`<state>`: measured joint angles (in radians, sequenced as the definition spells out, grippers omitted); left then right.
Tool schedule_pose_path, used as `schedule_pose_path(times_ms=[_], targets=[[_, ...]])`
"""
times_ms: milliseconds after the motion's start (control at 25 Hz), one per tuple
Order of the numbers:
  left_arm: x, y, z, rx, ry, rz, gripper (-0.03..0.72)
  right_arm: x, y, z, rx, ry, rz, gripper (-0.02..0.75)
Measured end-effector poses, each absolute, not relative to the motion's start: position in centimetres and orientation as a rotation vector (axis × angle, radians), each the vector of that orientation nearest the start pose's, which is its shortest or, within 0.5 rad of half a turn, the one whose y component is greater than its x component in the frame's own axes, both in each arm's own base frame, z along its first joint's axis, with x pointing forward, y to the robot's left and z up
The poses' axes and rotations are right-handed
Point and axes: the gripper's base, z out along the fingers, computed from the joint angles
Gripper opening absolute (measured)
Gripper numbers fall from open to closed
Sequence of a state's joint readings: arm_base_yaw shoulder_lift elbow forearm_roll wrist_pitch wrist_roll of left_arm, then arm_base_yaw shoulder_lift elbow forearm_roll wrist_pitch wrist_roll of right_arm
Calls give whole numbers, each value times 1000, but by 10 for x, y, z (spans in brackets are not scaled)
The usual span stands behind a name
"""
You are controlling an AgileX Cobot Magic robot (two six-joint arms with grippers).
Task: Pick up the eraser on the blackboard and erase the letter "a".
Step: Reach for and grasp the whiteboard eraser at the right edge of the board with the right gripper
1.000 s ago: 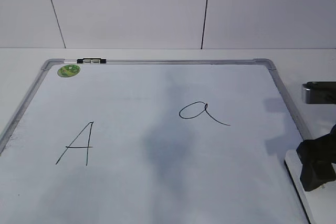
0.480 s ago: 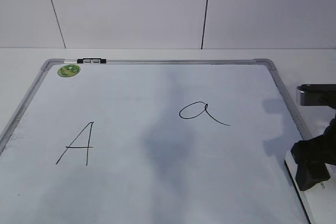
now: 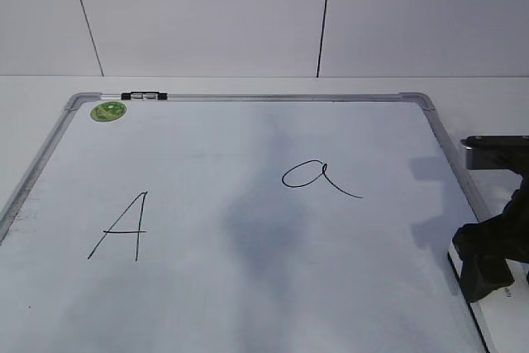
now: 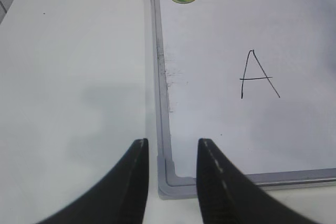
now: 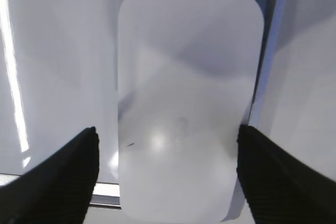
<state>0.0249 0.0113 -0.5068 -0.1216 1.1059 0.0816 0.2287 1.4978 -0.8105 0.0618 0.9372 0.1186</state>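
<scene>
Eraser first: the flat white plastic eraser (image 5: pixel 189 103) was an oblong block with rounded corners and a glossy top carrying a faint grey mark, and it lay directly between the two dark fingers of the right gripper (image 5: pixel 167 150). Those jaws stood wide apart, one on either side of the block, with slim gaps showing, so they held nothing. The eraser rested on the large white dry-erase blackboard (image 3: pixel 248 287) with its silver aluminium frame, close to the frame's edge beside the jaws. Well beyond the right jaws lay the thin black cursive letter "a" (image 3: pixel 318 178), an oval loop with a long tail stroke. The left gripper (image 4: pixel 172 182) was partly open and empty above the board's near corner, with an angular black capital "A" (image 4: pixel 258 74) ahead of it.
</scene>
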Motion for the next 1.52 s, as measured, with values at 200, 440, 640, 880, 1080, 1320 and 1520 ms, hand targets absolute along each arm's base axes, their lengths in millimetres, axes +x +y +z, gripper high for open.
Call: schedule_pose_path(times_ms=[200, 440, 640, 880, 1080, 1320, 1520], targets=[[-6, -10, 276, 68, 2088, -82, 235, 234, 59, 193, -127, 3108, 80, 646], [-6, -10, 276, 68, 2087, -85, 235, 233, 58, 193, -139, 3117, 66, 646], [-6, -10, 276, 68, 2087, -86, 235, 232, 57, 193, -147, 3122, 56, 646], [-6, -10, 276, 68, 2087, -86, 235, 232, 57, 193, -151, 3122, 50, 646], [-6, -10, 276, 68, 2087, -86, 235, 234, 57, 187, -152, 3144, 44, 646], [-6, -10, 276, 68, 2087, -88, 235, 237, 58, 185, -152, 3124, 47, 646], [-6, -10, 276, 68, 2087, -88, 235, 239, 58, 181, -152, 3134, 44, 646]])
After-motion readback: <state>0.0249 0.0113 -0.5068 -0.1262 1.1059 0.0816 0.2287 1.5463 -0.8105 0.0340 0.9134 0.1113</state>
